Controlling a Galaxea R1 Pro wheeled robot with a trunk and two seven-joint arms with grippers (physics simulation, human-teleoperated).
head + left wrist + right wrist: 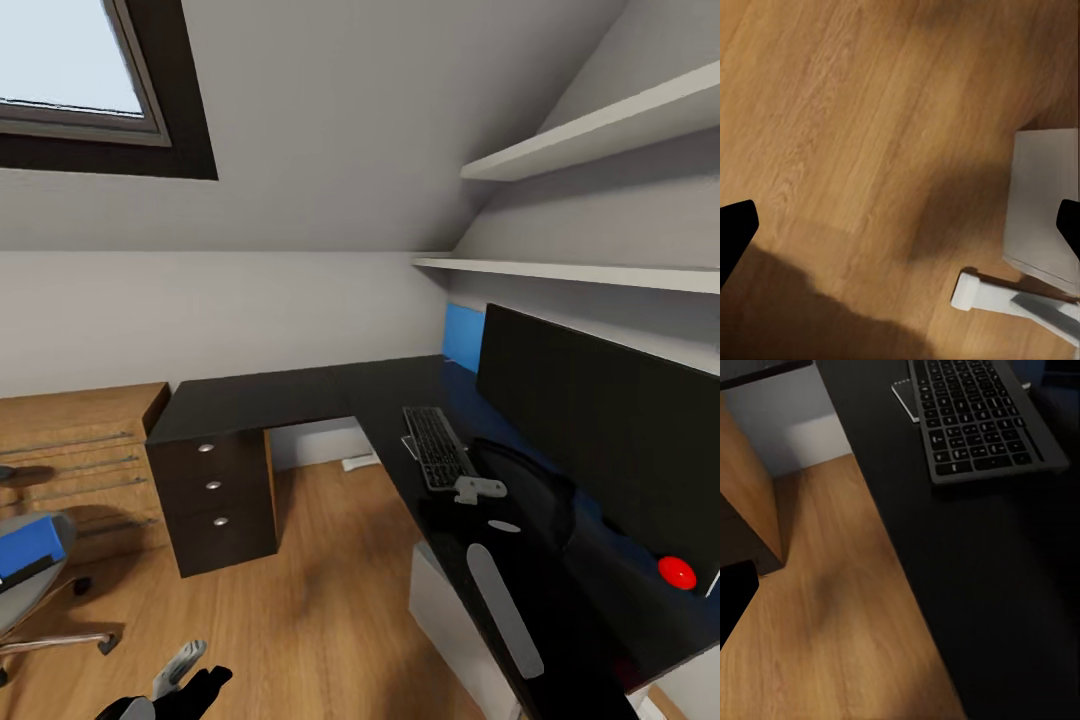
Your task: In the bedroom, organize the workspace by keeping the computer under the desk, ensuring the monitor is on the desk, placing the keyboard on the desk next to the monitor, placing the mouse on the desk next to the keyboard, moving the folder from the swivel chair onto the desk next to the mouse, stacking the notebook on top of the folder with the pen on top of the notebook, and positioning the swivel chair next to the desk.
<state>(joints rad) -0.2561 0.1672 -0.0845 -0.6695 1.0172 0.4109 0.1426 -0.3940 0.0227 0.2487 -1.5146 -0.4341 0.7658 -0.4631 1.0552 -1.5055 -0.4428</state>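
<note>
The desk (300,395) runs in an L along the far and right walls. The monitor (610,420) stands along the desk's right rear edge, its screen cut off by the frame's right side; a red dot (677,573) marks its lower near corner. The keyboard (437,446) lies flat on the desk in front of the monitor, near the inner corner of the L; a pale flat item is partly hidden under its far end and cannot be identified. The right gripper (480,489) hovers just past the keyboard's near end; whether its fingers are spread or closed cannot be told. The left gripper (190,675) hangs low above the wooden floor (320,600), fingers spread, holding nothing. The swivel chair (30,590) is cut off at the left edge, well apart from the desk, with the folder (30,545) on its seat.
</note>
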